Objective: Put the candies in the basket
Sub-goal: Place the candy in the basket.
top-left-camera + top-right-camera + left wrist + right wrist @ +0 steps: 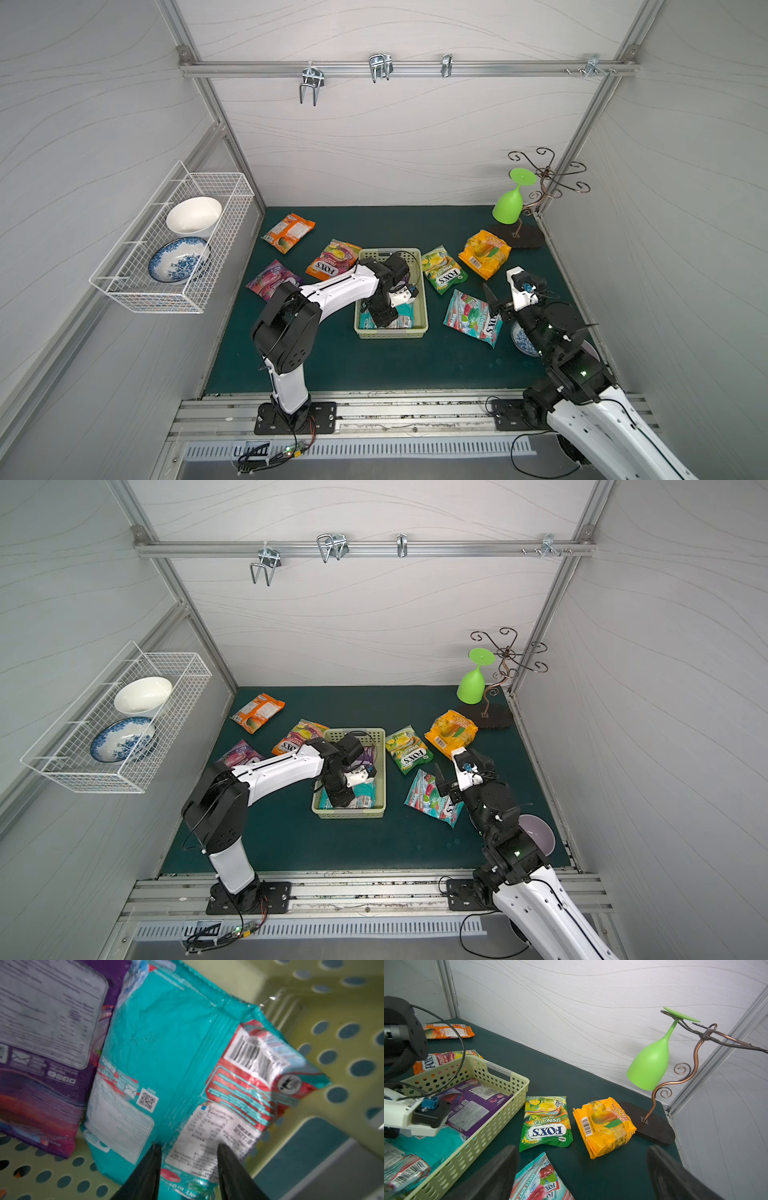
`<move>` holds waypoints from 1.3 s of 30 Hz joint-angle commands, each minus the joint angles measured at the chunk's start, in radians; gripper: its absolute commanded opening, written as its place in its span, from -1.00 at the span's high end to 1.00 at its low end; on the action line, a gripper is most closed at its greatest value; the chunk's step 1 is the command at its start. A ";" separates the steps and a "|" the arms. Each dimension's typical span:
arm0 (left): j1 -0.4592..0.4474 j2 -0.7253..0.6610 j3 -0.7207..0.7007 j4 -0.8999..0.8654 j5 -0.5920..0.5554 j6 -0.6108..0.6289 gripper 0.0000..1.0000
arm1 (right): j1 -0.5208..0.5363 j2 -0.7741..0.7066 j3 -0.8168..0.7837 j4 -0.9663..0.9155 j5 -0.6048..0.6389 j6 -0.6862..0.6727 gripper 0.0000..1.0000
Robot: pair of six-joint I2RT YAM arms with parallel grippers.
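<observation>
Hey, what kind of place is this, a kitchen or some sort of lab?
Probably a robot test booth, not a kitchen: two robot arms bolted down, an aluminium frame with grey panel walls, and candy bags staged on a green mat.

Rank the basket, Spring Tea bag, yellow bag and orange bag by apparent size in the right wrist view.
1. basket, largest.
2-3. yellow bag and Spring Tea bag: about alike, unranked.
4. orange bag, smallest, though farthest from the camera.
</observation>
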 commanded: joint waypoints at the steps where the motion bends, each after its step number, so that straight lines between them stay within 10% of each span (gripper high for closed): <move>1: -0.005 0.003 -0.014 0.078 -0.042 -0.005 0.07 | 0.000 -0.012 -0.002 0.021 -0.012 -0.003 -0.97; 17: -0.006 -0.076 0.074 -0.094 0.190 0.019 0.03 | 0.001 -0.003 -0.003 0.027 -0.019 -0.005 -0.97; 39: -0.005 0.106 -0.019 0.094 0.111 0.000 0.16 | 0.005 -0.008 -0.004 0.023 -0.016 -0.009 -0.97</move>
